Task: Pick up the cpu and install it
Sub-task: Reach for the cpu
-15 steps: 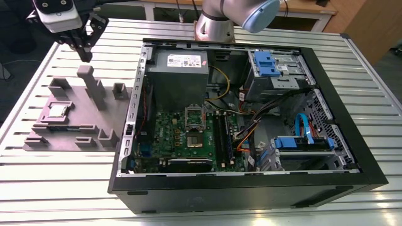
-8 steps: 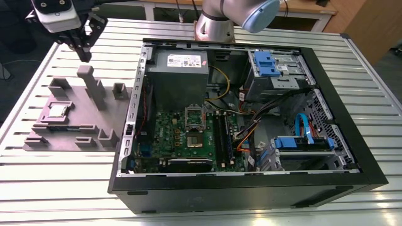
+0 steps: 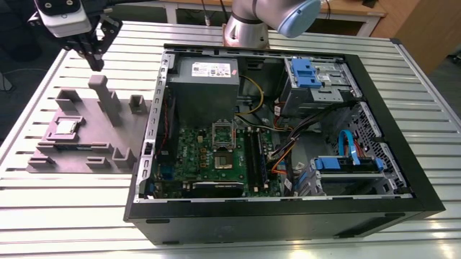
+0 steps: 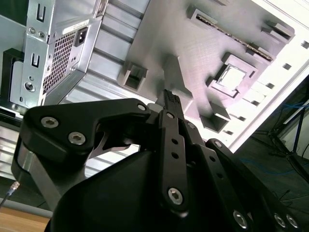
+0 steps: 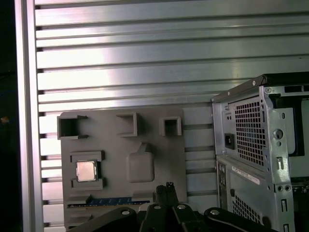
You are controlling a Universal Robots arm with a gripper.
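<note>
The cpu (image 3: pixel 67 127), a small square chip with a shiny silver top, lies flat in a recess of the grey-purple fixture (image 3: pixel 79 156) on the exterior view's left. Both wrist views look down on the cpu (image 4: pixel 235 77) (image 5: pixel 86 171) in its pocket. My gripper (image 3: pixel 96 66) hangs high above the fixture's far end, over its tall post, well clear of the chip. Its black fingers (image 4: pixel 169 99) (image 5: pixel 167 189) stand together, shut on nothing. The green motherboard (image 3: pixel 194 145) with its metal socket frame (image 3: pixel 222 141) lies inside the open computer case (image 3: pixel 288 213).
A tall grey post (image 3: pixel 103 97) and shorter blocks rise from the fixture. A blue memory stick (image 5: pixel 116 201) sits in a fixture slot near the cpu. The case holds a power supply (image 3: pixel 205 81), blue drive bays (image 3: pixel 306 73) and loose cables (image 3: pixel 288 140). The slatted metal table (image 3: pixel 72 216) surrounds everything.
</note>
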